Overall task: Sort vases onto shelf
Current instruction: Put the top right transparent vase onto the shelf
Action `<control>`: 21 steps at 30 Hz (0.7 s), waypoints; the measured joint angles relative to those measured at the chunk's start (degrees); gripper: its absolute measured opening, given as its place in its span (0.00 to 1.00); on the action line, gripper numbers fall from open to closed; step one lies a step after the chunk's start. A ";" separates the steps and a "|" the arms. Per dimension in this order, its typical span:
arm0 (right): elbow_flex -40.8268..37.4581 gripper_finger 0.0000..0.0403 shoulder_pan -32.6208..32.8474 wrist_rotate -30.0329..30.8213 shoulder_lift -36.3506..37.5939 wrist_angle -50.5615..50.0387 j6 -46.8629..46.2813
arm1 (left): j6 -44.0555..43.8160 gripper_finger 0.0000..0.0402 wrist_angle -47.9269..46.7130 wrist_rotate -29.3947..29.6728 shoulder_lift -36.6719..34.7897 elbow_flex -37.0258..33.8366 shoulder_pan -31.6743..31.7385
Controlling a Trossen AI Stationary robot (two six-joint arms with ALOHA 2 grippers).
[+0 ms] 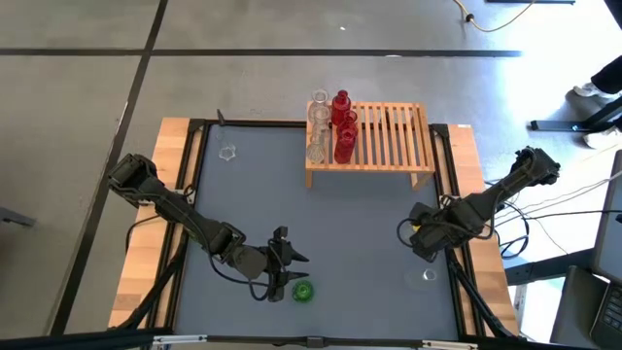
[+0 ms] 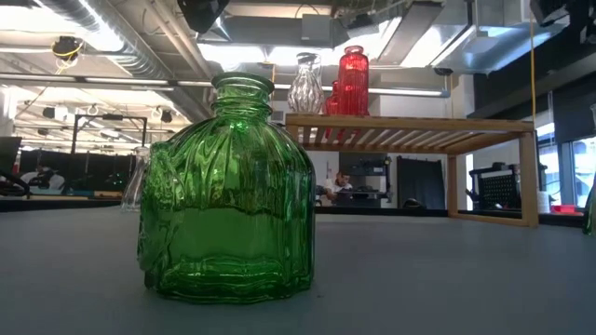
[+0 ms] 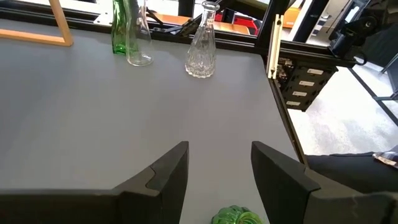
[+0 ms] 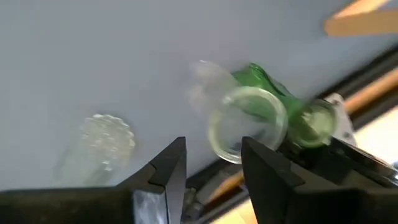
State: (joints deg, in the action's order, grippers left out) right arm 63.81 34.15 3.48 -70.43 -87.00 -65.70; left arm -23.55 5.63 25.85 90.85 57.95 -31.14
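The shelf (image 1: 384, 136) stands at the table's far side, with clear vases (image 1: 319, 124) and red vases (image 1: 343, 126) upright on its left end. A squat green vase (image 2: 228, 195) stands on its base near the table's front edge. My left gripper (image 3: 217, 168) hovers open just above and behind it, the vase's top (image 3: 236, 218) showing below the gap. My right gripper (image 4: 211, 162) points down, open, over the table's right side. Beyond its fingertips stand a clear vase (image 4: 247, 124), a green vase (image 4: 273, 102) and another clear vase (image 4: 106, 140).
A lone clear vase (image 1: 227, 153) stands at the table's far left. Another clear vase (image 1: 428, 277) stands near the front right corner. Black frame rails (image 1: 457, 194) border the grey mat. The mat's middle (image 1: 321, 224) is bare.
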 joint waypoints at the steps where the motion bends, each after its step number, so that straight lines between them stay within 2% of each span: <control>1: 0.00 0.35 0.00 0.20 0.00 1.16 0.38 | 0.00 0.42 0.02 0.00 0.00 0.00 -0.01; 4: 0.00 0.35 0.00 1.98 -0.02 4.05 1.62 | -0.06 0.42 0.02 0.00 0.00 0.00 0.00; 10: -0.07 0.35 -0.04 4.22 -0.02 2.70 1.63 | -0.28 0.42 0.00 0.00 0.00 0.00 0.00; 17: -0.87 0.35 -0.04 4.61 -0.02 3.41 1.71 | -0.31 0.42 0.00 0.00 0.00 0.00 -0.02; 21: -4.04 0.35 -0.04 2.49 -0.04 3.16 1.62 | -0.39 0.42 0.00 -0.02 0.00 0.00 -0.03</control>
State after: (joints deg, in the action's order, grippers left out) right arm 59.77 34.11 5.97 -70.48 -83.84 -64.07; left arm -23.94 5.63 25.82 90.85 57.95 -31.17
